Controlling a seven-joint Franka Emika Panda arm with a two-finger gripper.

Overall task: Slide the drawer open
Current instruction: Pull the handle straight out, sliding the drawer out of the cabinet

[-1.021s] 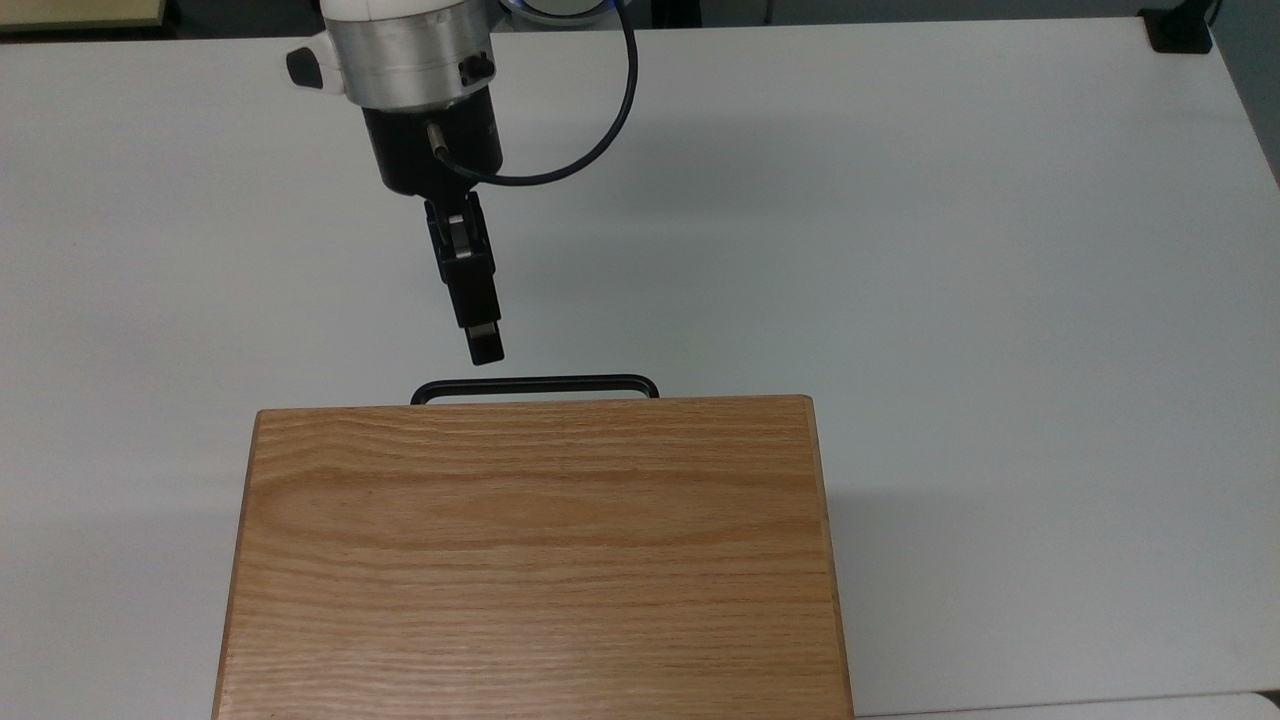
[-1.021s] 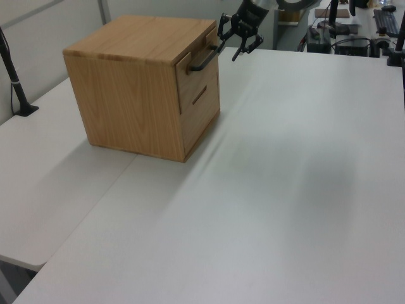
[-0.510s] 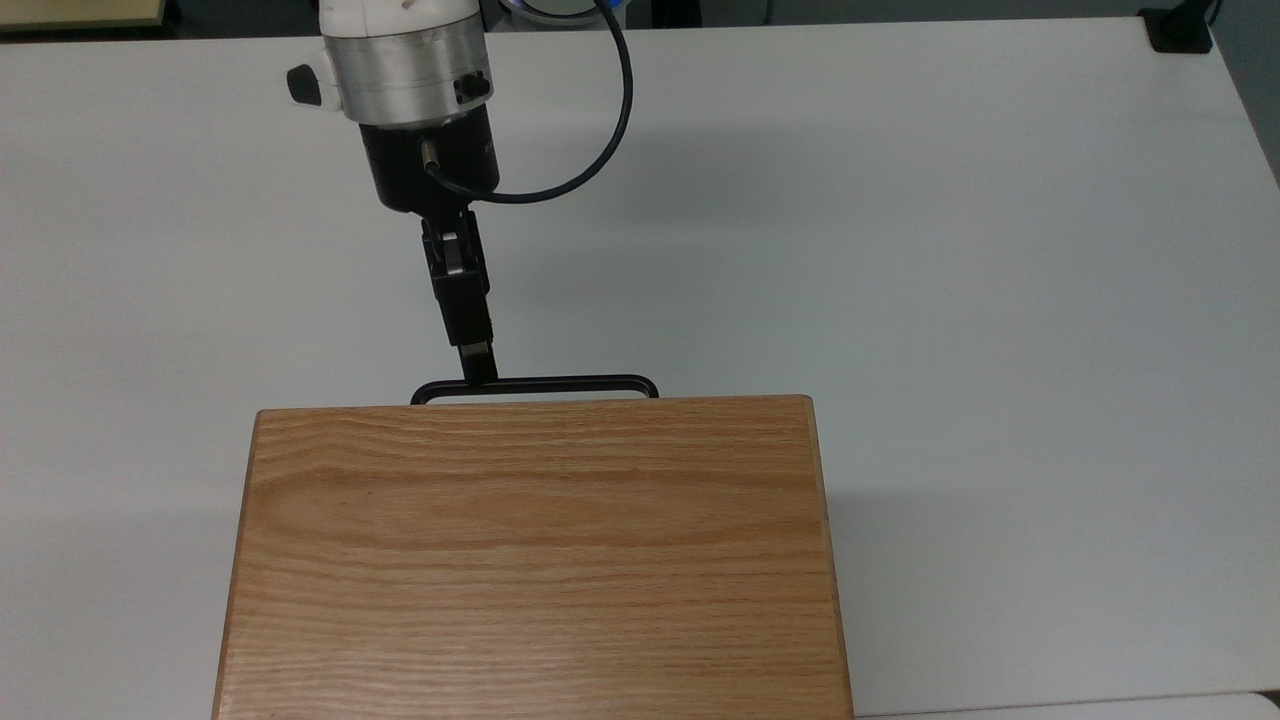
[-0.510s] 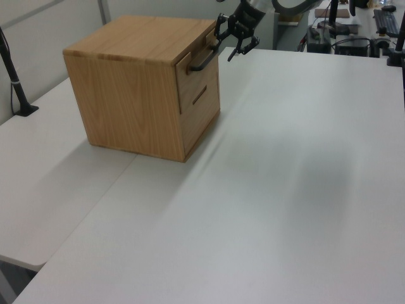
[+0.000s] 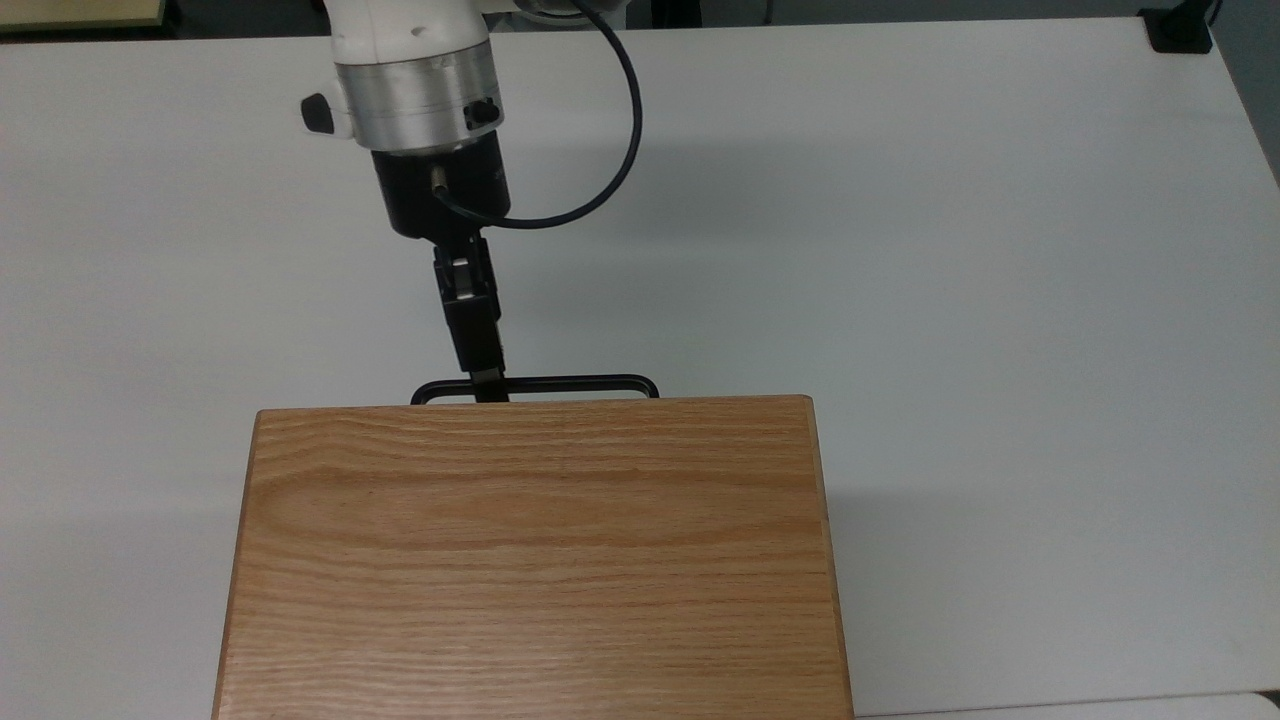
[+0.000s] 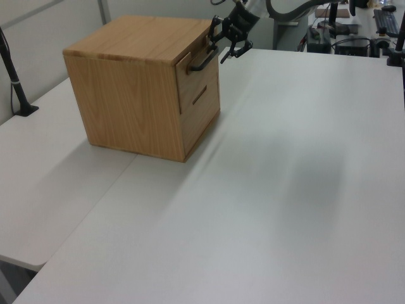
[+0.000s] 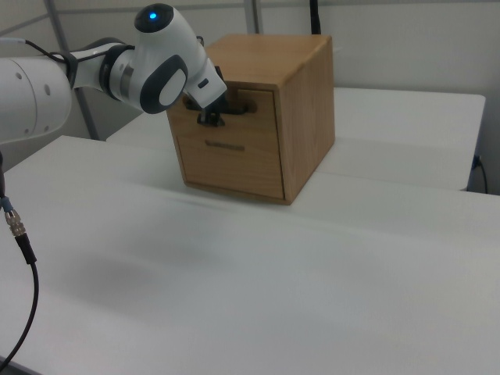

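Top view: the hand (image 5: 488,385) reaches down from 12 o'clock and its tip meets the black handle (image 5: 570,381) near the bar's 9 o'clock end, just past the front edge of the cabinet (image 5: 535,560), which sits at 6 o'clock on the white tabletop (image 5: 950,250). Seen edge-on here, the hand does not show whether it is clenched on the bar or released. Because the contact is off-centre, a pull from this point could twist the drawer in its slot and make it bind.

Left view: the drawer (image 6: 193,71) is the upper one, at the cabinet's 2 o'clock corner, and looks pushed fully in. The hand's fingers (image 6: 236,47) appear splayed around the far end of the handle, not closed on it. If the arm draws back before they close, they may slide off the bar and the drawer will stay put.

Right view: the arm's white wrist (image 7: 168,66) covers the hand at the drawer's 10 o'clock corner. The cabinet stands loose on the tabletop, so a stiff drawer could drag the whole cabinet along.
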